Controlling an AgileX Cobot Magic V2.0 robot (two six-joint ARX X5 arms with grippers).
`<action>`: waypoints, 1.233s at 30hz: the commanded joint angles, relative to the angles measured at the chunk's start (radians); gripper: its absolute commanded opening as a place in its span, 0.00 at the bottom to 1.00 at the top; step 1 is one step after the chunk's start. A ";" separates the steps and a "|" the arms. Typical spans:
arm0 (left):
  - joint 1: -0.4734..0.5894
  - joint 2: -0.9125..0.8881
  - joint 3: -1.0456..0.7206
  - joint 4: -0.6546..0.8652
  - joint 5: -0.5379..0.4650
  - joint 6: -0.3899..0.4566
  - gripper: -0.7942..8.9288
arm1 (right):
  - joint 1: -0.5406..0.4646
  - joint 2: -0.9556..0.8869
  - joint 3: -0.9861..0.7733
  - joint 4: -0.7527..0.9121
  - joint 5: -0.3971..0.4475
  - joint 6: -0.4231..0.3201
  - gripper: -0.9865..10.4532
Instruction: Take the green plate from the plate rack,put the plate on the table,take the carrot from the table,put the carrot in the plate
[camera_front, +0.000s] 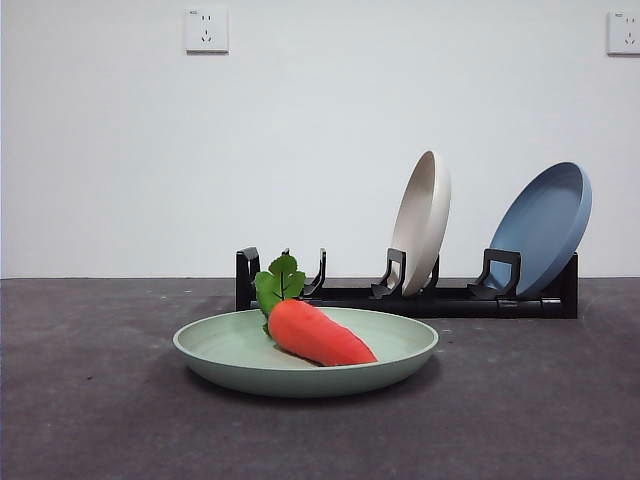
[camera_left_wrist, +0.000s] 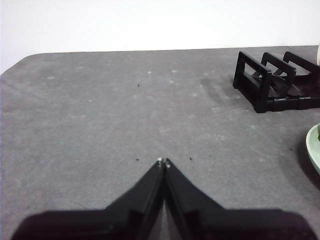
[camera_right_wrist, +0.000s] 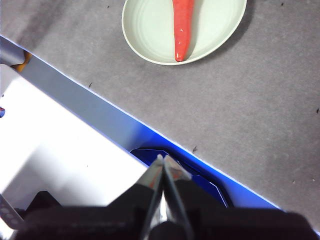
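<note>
One green plate (camera_front: 240, 372) was seen nearest the front camera, laid flat on the table (camera_front: 90, 420), wide, shallow and round, matte pale mint with a raised rim. One carrot (camera_front: 318, 334) was counted, lying inside that plate: a smooth orange-red tapered body, its flat green leaves at the thick end turned toward the rack and its tip toward the front. The table itself was shown as a dark grey, matte, faintly mottled surface.

Just behind the plate, one plate rack (camera_front: 420, 297) was stretched across, long, low and black, with pairs of curved upright prongs. Two plates were held in it on edge, both tilted: a beige plate (camera_front: 423, 218) near the middle and a blue plate (camera_front: 545, 226) at the right end. The slots at the left end were seen bare.

Farther back, a plain white wall was shown with two white sockets (camera_front: 206, 30).

Two grippers were counted, both kept away from the plate. The left gripper (camera_left_wrist: 164, 162) was held above bare table, jaws pressed together on nothing, the rack's end off to one side. The right gripper (camera_right_wrist: 163, 159) was likewise clenched and empty, poised over the table's blue-edged border.
</note>
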 joint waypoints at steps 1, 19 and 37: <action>0.003 -0.003 -0.013 0.002 -0.004 -0.007 0.08 | 0.002 -0.002 -0.005 0.003 0.003 0.001 0.09; 0.003 -0.003 -0.013 0.002 -0.004 -0.007 0.08 | -0.562 -0.286 -0.294 0.628 -0.054 -0.261 0.09; 0.003 -0.003 -0.013 0.002 -0.004 -0.007 0.08 | -0.645 -0.649 -0.898 1.008 0.003 -0.103 0.09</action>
